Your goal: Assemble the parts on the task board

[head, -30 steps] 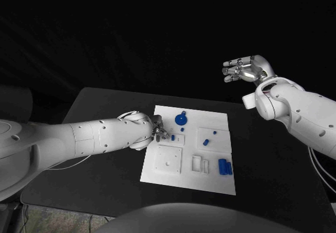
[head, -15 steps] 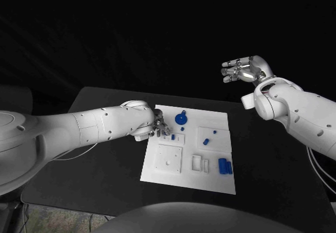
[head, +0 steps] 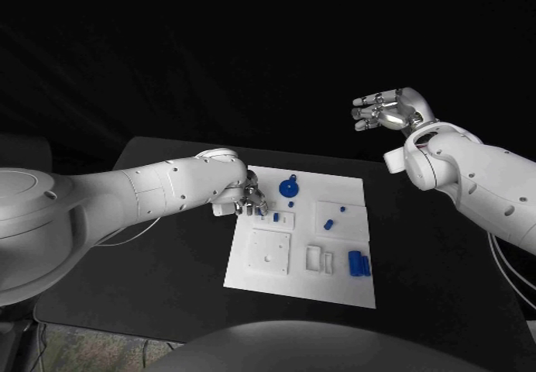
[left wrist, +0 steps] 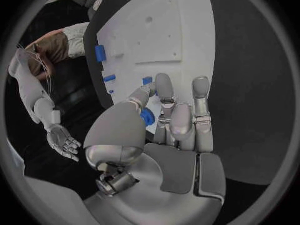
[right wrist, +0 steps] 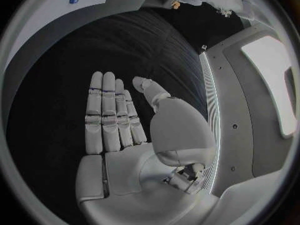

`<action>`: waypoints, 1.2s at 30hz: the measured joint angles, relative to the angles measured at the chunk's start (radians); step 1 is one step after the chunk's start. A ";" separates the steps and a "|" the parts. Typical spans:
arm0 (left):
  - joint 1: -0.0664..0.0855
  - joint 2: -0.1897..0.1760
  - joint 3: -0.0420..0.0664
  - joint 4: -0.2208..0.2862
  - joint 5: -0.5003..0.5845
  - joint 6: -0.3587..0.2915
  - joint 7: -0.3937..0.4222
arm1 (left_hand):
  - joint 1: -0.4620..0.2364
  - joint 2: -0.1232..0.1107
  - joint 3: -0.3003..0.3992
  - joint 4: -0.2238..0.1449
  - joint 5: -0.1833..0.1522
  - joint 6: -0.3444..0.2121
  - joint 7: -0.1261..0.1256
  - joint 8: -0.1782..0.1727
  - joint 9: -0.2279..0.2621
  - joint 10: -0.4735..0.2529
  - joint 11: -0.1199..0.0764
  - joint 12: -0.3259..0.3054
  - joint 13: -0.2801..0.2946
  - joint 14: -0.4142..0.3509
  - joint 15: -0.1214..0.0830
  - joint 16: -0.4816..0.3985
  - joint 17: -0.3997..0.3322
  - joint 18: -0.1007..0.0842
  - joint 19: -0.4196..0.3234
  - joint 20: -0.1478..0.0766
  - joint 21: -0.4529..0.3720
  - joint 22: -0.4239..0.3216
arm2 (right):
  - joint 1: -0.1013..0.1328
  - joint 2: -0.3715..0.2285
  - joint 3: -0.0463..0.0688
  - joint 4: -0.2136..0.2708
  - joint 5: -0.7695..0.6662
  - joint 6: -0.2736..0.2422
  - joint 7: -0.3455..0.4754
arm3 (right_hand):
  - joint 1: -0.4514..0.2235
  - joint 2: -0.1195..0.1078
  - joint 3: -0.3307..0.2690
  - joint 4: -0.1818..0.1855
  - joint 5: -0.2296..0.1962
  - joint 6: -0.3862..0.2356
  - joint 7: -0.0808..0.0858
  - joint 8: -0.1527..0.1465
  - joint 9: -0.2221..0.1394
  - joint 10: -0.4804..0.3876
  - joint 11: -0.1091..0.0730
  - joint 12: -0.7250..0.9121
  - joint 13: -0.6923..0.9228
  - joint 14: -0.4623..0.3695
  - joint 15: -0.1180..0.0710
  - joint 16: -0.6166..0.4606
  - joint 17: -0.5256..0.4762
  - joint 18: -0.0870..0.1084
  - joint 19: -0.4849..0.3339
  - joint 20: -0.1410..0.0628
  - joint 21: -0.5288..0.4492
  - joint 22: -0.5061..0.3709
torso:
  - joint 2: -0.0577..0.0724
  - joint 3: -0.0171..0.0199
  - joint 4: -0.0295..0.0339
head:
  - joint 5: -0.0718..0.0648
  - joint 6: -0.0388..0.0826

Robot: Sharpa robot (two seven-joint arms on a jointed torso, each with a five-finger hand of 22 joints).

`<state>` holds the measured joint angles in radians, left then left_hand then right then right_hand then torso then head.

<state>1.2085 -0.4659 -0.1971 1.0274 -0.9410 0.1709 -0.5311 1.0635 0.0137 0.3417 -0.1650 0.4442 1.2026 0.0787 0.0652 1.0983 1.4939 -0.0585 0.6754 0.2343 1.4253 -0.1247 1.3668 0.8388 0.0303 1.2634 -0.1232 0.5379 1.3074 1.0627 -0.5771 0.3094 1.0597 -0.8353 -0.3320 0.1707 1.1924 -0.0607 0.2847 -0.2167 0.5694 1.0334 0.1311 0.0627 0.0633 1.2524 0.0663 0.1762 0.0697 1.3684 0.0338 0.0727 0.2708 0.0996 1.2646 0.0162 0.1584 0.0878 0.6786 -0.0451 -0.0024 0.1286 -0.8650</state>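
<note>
In the head view, your left hand (head: 248, 203) has slid a little further over the task board (head: 304, 263) edge, so placing looks near. Your right hand (head: 387, 109) stays up, holding nothing. I count at least seven blue parts. In the left wrist view, that hand pinches one blue part (left wrist: 147, 117).

The left robot hand (head: 248, 203) possibly hides a blue part (left wrist: 147, 117).

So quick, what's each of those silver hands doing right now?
Left hand: pinching a small blue plastic part over the white task board.
Right hand: open, holding nothing.
</note>
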 measured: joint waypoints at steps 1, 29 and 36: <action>0.000 0.002 0.000 -0.003 0.001 0.004 -0.001 | 0.000 0.000 0.000 0.000 0.000 0.000 0.000 0.000 0.000 0.000 0.000 0.000 0.000 0.000 0.000 0.000 0.000 0.000 0.000 0.000 0.000 0.000 | 0.000 0.000 0.000 0.000 0.000 0.000 0.000 | 0.000 0.000 0.000 0.000 0.000 0.000 0.000 0.000 0.000 -0.002 0.002 0.000 0.000 0.000 0.000 0.000 -0.001 0.000 0.000 0.000 0.000 0.000 | 0.000 0.0002 0.0003 | 0.000 0.000; -0.013 0.017 -0.011 -0.004 -0.055 -0.037 0.009 | -0.003 0.006 -0.001 0.000 -0.008 0.000 0.000 -0.003 0.003 0.000 0.000 -0.004 0.000 -0.002 0.002 0.000 -0.007 0.000 0.000 0.000 0.000 0.000 | -0.001 0.003 0.000 0.000 0.000 0.003 0.000 | 0.000 0.000 0.000 0.000 0.000 0.000 0.000 0.000 0.000 -0.003 0.003 0.000 0.000 0.000 0.000 0.000 -0.001 0.000 0.000 0.000 0.000 0.000 | -0.001 -0.0002 0.0020 | 0.004 -0.004; -0.024 0.022 -0.014 -0.007 -0.068 -0.045 0.014 | -0.003 0.005 -0.001 0.000 -0.012 0.000 0.000 0.000 0.003 0.000 0.000 -0.004 -0.001 -0.001 0.002 0.000 -0.007 0.000 0.000 0.000 0.000 0.001 | -0.001 0.003 0.000 0.000 0.000 0.004 0.000 | -0.004 0.004 0.003 -0.003 0.000 0.000 0.000 0.000 0.000 -0.003 0.003 0.000 0.000 0.000 0.000 0.000 -0.002 0.000 0.000 0.000 0.000 -0.003 | -0.001 0.0006 0.0012 | 0.004 -0.007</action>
<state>1.1842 -0.4439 -0.2113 1.0201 -1.0093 0.1262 -0.5173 1.0609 0.0190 0.3410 -0.1645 0.4326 1.2026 0.0787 0.0653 1.1008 1.4939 -0.0585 0.6716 0.2336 1.4238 -0.1226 1.3668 0.8322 0.0304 1.2634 -0.1232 0.5379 1.3081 1.0617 -0.5740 0.3094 1.0599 -0.8355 -0.3283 0.1705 1.1881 -0.0563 0.2874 -0.2194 0.5694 1.0338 0.1307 0.0627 0.0633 1.2490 0.0696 0.1762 0.0697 1.3685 0.0337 0.0727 0.2689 0.0995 1.2646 0.0162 0.1584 0.0849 0.6778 -0.0445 -0.0012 0.1325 -0.8716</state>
